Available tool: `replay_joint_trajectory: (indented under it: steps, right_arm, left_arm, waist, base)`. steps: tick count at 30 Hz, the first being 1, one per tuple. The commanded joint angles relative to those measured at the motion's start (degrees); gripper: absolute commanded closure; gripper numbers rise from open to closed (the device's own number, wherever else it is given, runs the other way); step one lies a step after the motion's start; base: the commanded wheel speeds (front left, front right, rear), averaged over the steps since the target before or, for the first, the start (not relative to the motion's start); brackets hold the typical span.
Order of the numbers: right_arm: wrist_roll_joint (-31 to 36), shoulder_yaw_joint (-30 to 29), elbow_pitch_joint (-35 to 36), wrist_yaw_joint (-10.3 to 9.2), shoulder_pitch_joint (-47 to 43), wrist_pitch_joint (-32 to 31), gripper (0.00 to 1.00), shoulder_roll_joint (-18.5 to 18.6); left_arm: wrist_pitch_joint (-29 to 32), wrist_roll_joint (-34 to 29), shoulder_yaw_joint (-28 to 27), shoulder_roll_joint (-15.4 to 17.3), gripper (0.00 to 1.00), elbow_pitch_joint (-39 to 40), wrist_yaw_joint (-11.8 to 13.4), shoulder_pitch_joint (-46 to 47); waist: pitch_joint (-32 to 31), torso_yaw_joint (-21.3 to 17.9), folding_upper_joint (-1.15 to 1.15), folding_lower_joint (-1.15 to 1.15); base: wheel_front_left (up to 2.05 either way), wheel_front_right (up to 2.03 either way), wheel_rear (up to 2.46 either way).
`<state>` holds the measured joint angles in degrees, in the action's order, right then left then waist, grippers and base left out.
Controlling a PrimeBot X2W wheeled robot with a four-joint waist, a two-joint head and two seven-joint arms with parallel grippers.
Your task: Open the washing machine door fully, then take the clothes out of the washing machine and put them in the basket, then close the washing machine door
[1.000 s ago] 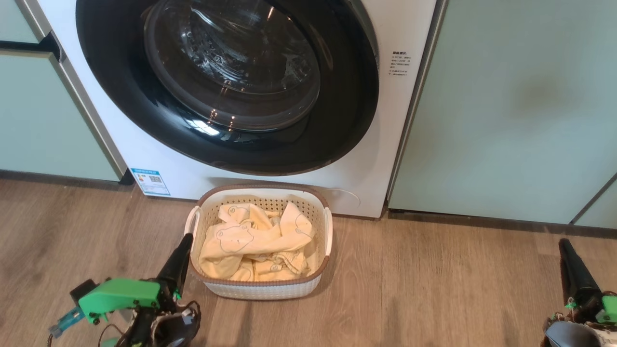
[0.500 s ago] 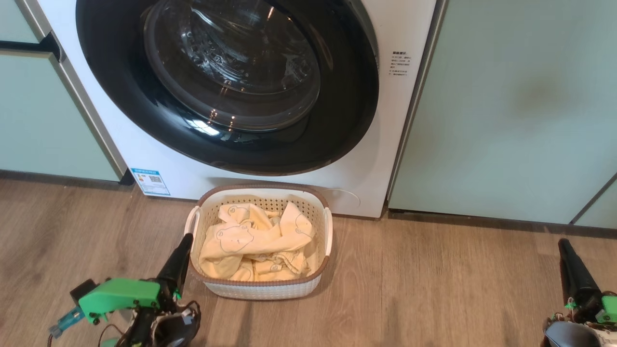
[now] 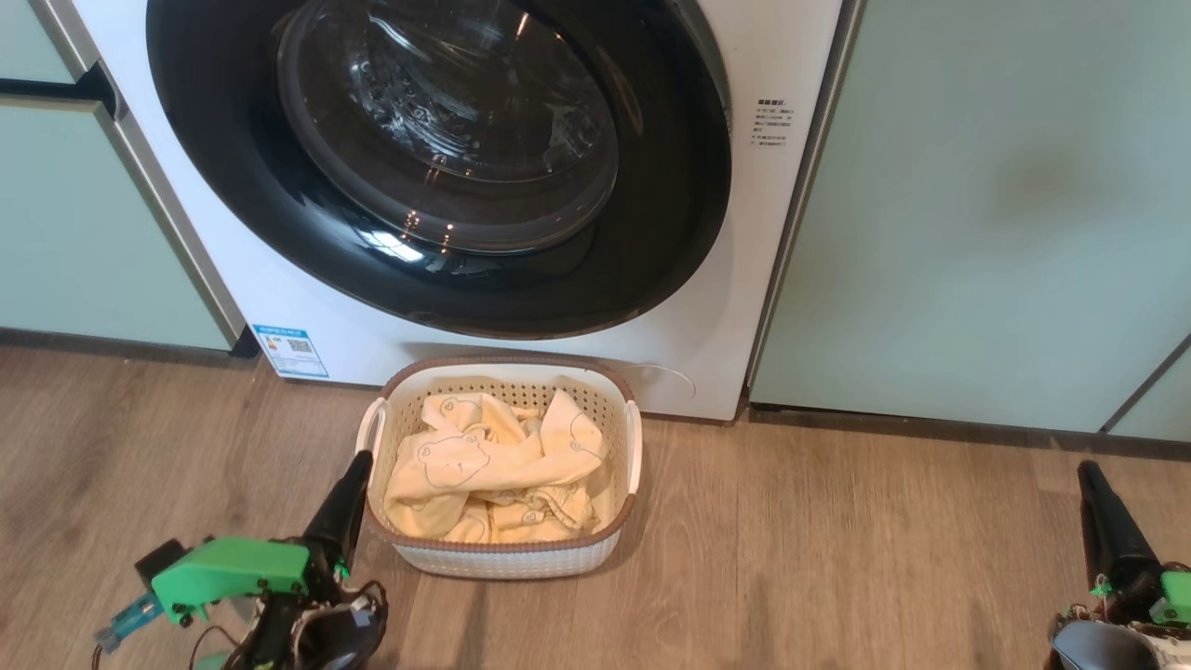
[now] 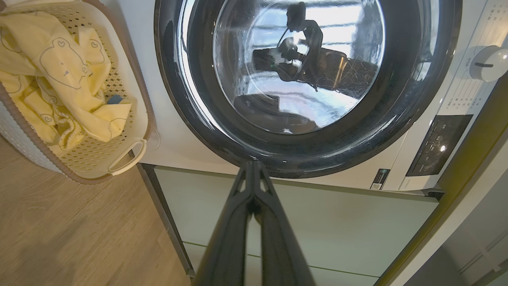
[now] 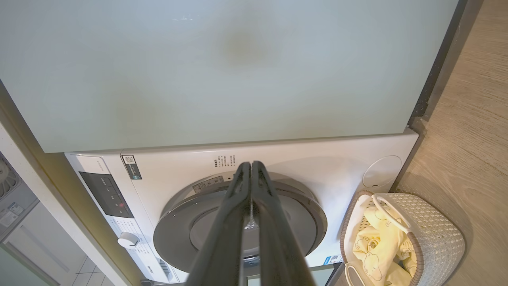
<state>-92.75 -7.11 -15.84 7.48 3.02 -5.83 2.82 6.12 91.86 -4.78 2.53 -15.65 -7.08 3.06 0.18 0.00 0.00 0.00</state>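
The washing machine door (image 3: 651, 205) with its black ring and glass bowl lies flat against the white washing machine (image 3: 782, 56), closed. Pale yellow bear-print clothes (image 3: 493, 465) fill the cream perforated basket (image 3: 507, 556) on the floor just before the machine; a blue end shows in the left wrist view (image 4: 114, 99). My left gripper (image 3: 358, 462) is shut and empty, its tip beside the basket's left handle. My right gripper (image 3: 1087, 470) is shut and empty, low at the right, well away from the basket. The door (image 4: 401, 99) and basket (image 5: 436, 234) also show in the wrist views.
Pale green cabinet panels (image 3: 986, 214) flank the machine on both sides. Wooden floor (image 3: 837, 558) spreads around the basket. A blue label sticker (image 3: 289, 350) sits low on the machine's front. The control panel and knob (image 4: 490, 63) show in the left wrist view.
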Motion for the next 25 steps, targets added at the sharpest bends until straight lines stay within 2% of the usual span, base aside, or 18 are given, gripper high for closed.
replay_joint_trajectory:
  steps: [1,25]
  right_arm:
    - [0.3,0.9,1.8,0.01,3.1,-0.4,1.0,0.3]
    - [0.4,0.8,1.8,0.01,3.1,-0.5,1.0,0.2]
  left_arm:
    - [0.4,0.3,-1.7,0.3,1.0,1.6,-0.4,3.1]
    - [0.4,0.3,-1.7,0.3,1.0,1.6,-0.4,3.1]
  waist:
    - [0.0,0.0,0.0,0.0]
    - [0.0,0.0,0.0,0.0]
  base:
    - [0.0,0.0,0.0]
    - [0.0,0.0,0.0]
